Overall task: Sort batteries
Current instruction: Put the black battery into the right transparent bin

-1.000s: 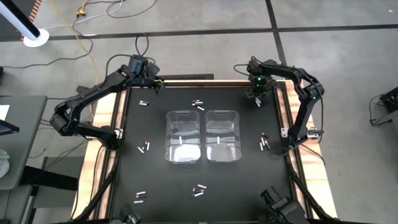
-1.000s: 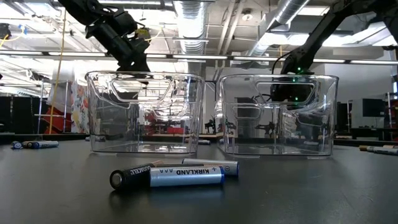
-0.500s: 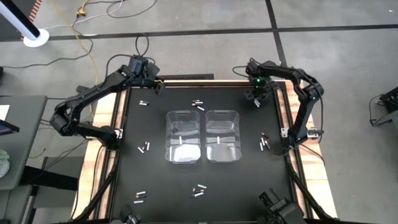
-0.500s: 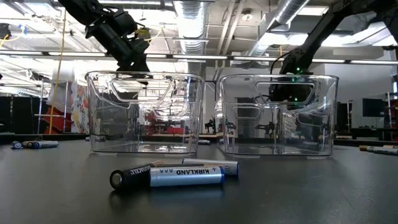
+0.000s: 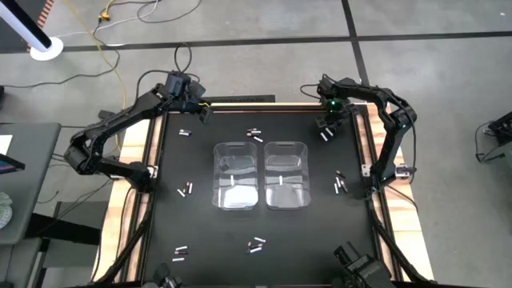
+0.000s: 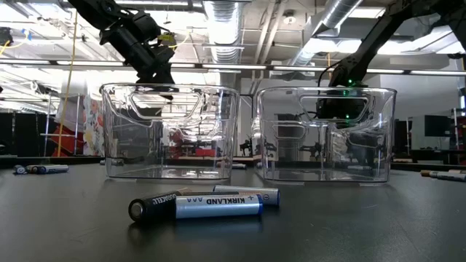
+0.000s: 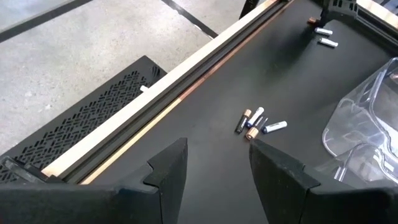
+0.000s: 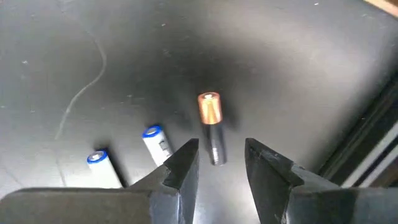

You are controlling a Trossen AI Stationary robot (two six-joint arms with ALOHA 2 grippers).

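Batteries lie scattered on the black table [image 5: 200, 224] in small clusters around two clear bins [image 5: 236, 174] [image 5: 286, 174]. A white battery [image 5: 233, 181] lies in the left bin and another [image 5: 283, 179] in the right. My right gripper [image 8: 221, 148] hangs open at the far right corner, pointing down. Its fingertips stand on either side of the dark end of a copper-topped battery [image 8: 211, 121] that lies on the table. Two blue-and-white batteries [image 8: 155, 142] lie beside it. My left gripper [image 7: 217, 155] is open and empty, raised over the far left corner [image 5: 196, 108].
More battery clusters lie at the far middle [image 5: 254, 133], far left [image 5: 186, 133], right edge [image 5: 339, 184], left side [image 5: 186, 190] and near side [image 5: 256, 245] [image 5: 179, 254]. A raised wooden rim [image 7: 186, 68] borders the table's far edge.
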